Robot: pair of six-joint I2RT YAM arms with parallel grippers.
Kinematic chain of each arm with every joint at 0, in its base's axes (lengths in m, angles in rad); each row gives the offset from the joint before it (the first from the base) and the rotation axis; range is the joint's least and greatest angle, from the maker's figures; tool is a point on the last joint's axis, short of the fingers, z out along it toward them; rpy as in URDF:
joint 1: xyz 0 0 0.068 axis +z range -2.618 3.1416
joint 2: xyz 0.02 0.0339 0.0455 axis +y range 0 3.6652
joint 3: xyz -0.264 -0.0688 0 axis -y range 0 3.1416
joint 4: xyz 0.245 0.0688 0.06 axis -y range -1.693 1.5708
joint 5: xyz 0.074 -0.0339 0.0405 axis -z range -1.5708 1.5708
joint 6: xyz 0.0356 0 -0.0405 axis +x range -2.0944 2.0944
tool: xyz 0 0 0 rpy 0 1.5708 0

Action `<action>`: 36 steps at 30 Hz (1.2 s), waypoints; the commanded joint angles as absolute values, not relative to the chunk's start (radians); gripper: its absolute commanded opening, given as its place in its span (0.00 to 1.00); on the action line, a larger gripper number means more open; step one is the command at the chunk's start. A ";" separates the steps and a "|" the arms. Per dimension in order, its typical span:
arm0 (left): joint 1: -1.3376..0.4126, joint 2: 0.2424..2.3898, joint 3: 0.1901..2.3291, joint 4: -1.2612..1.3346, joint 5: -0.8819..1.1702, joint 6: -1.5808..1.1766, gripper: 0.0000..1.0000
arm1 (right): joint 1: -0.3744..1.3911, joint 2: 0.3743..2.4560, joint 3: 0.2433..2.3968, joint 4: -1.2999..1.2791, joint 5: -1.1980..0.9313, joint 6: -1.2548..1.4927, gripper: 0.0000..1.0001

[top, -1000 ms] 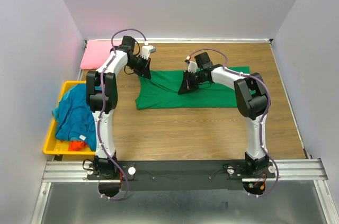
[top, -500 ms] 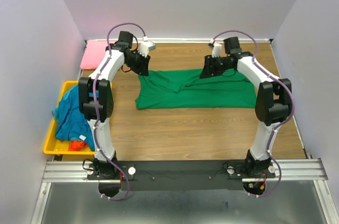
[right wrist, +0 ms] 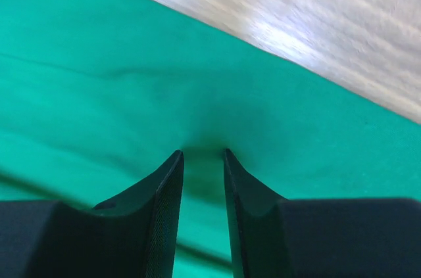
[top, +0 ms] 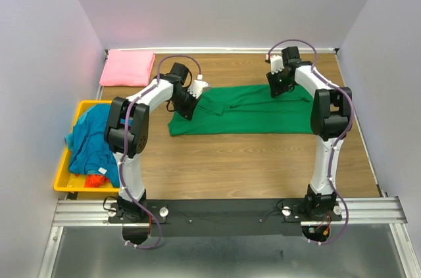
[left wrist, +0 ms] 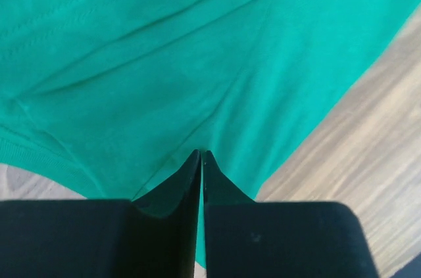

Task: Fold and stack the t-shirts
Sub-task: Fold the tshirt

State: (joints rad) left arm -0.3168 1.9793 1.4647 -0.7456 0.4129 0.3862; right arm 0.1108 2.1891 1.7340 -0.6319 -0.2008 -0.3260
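Observation:
The bright green t-shirt (top: 256, 115) lies spread across the middle of the table. My left gripper (top: 188, 104) is over its left part; in the left wrist view its jaws (left wrist: 200, 154) are closed together over the green cloth (left wrist: 164, 61). My right gripper (top: 279, 87) is at the shirt's far right edge; in the right wrist view its tips (right wrist: 202, 153) stand a little apart, pressed into the green cloth (right wrist: 99, 94). The pink t-shirt (top: 127, 68) lies folded at the far left corner. The teal-blue t-shirt (top: 92, 135) and an orange-red scrap (top: 99, 180) are in the bin.
The yellow plastic bin (top: 64, 185) stands at the left edge of the table. Walls close in the far, left and right sides. Bare wood (top: 250, 166) shows between the green shirt and the arm bases.
My left gripper has moved from the shirt's far left corner toward me, onto the cloth. My right gripper has moved from the shirt's middle out to its far right edge.

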 commanded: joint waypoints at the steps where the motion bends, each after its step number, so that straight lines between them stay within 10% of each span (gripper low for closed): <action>1: -0.314 2.003 1.447 -0.696 0.321 0.353 0.10 | 0.094 2.235 1.729 -0.658 -0.095 -0.396 0.38; 13: -0.269 2.276 1.731 -0.765 0.201 0.388 0.01 | 0.092 2.071 1.421 -0.683 -0.153 -0.434 0.34; 20: -0.256 2.726 2.767 -0.994 0.115 0.532 0.11 | 0.248 1.706 1.148 -0.891 -0.578 -0.332 0.48; 24: -0.311 2.358 2.197 -0.587 0.063 0.575 0.16 | 0.239 1.643 1.207 -0.953 -0.637 -0.310 0.54; 36: -0.314 2.129 1.838 -0.716 0.546 0.307 0.18 | 0.216 1.874 1.410 -0.859 -0.479 -0.396 0.48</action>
